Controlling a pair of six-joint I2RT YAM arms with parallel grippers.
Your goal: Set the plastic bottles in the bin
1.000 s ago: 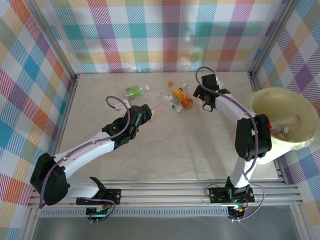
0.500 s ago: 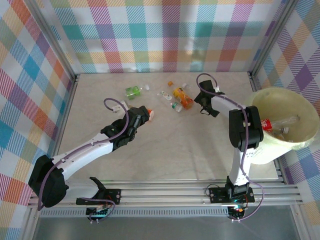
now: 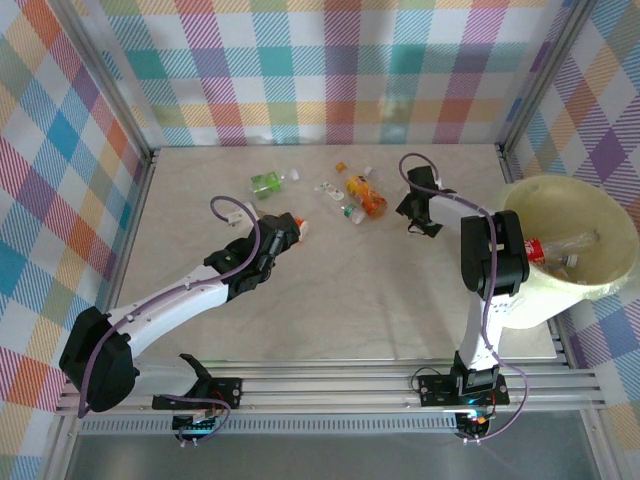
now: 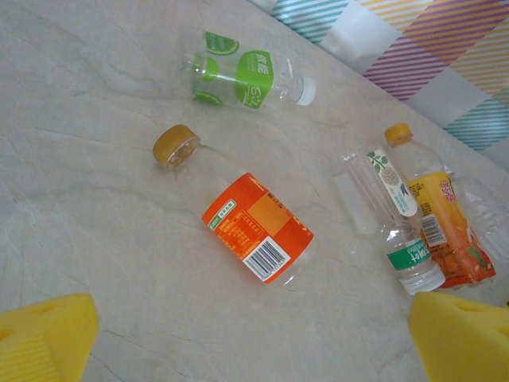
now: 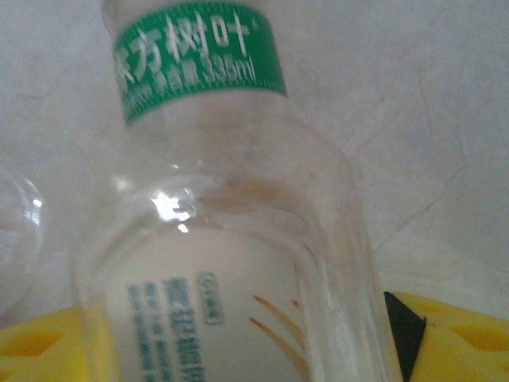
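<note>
Right gripper (image 5: 238, 350) closing on clear bottle (image 5: 223, 239), green band (image 5: 199, 56) reading 335ml (plus Chinese characters), left gripper (image 4: 254, 338) spread wide

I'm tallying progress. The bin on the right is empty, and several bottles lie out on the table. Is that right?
Not quite: the bin is not empty. The top external view shows a red-labelled bottle and a clear bottle inside it. Several bottles do lie out on the table.
</note>
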